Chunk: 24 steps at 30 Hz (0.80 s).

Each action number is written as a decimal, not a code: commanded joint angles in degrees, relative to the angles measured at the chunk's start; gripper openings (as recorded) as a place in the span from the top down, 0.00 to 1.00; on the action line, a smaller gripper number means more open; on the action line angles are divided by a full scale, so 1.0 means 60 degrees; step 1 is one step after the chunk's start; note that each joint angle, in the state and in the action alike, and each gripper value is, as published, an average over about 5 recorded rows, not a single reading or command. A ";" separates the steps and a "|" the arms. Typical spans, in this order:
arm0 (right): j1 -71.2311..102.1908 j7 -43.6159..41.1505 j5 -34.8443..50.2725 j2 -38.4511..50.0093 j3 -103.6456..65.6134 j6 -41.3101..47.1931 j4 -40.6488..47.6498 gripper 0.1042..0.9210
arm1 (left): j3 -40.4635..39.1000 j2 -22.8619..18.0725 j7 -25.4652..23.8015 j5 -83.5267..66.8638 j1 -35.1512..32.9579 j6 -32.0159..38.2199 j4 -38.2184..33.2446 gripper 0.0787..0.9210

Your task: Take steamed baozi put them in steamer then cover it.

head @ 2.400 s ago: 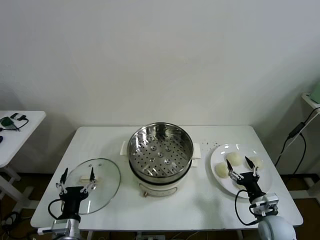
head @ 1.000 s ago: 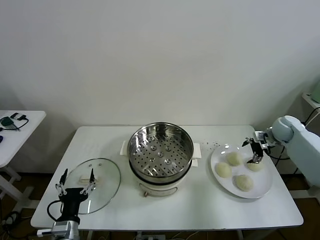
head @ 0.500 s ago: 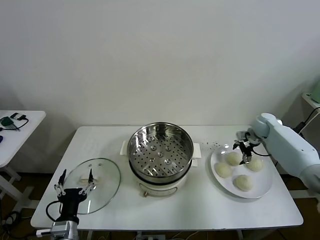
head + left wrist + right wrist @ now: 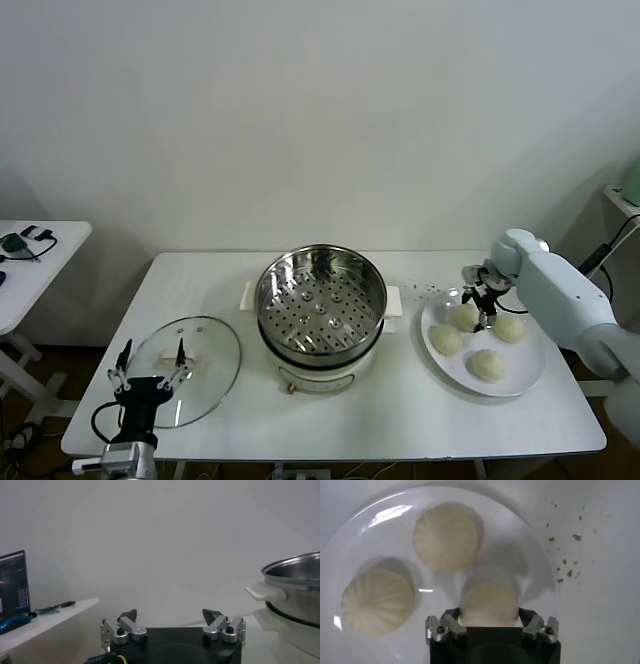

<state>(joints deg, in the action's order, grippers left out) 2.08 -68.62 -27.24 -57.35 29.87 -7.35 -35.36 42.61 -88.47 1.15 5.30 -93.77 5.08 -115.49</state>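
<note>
Four cream-white baozi lie on a white plate (image 4: pixel 532 372) right of the steamer (image 4: pixel 321 298), a shiny pot with a perforated floor and nothing in it. My right gripper (image 4: pixel 479 292) hangs open just over the back-left baozi (image 4: pixel 464 318). In the right wrist view its gripper (image 4: pixel 488 614) has one finger on each side of that baozi (image 4: pixel 489 597), and two more baozi (image 4: pixel 447 535) show beyond. The glass cover (image 4: pixel 200 365) lies flat at the table's front left. My left gripper (image 4: pixel 150 365) is open and empty at the cover's near edge; it also shows in the left wrist view (image 4: pixel 170 616).
Brown crumbs (image 4: pixel 425 290) dot the table between the steamer and the plate. A side table (image 4: pixel 30 255) with small items stands at far left. A cable (image 4: pixel 590 265) hangs at far right. The steamer's wall and handle (image 4: pixel 292 587) show in the left wrist view.
My right arm has swung from the plate's front to its back right edge, then leftward over the plate to the back-left baozi. The left arm has not moved.
</note>
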 commanded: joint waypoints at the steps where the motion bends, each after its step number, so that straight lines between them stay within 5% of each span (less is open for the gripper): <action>1: -0.0038 -0.0025 -0.0240 -0.0178 -0.0191 -0.0112 0.0276 0.27 | 0.0008 0.0003 0.0007 -0.0011 -0.0026 0.0003 0.0007 0.12; 15: -0.3161 -0.1094 0.1816 0.0569 0.2507 -0.1521 -0.1940 0.30 | 0.0058 0.0004 0.0012 -0.0148 -0.0240 0.0025 -0.0113 0.12; 24: -0.6140 -0.1700 0.2390 -0.0646 0.4577 -0.3295 -0.3006 0.29 | 0.0044 -0.0006 0.0013 -0.0201 -0.0312 0.0017 -0.0186 0.12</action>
<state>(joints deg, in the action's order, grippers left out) -19.21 -75.68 -17.61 -57.27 46.09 -18.91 -46.93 42.93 -88.47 1.22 4.38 -95.35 5.21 -116.42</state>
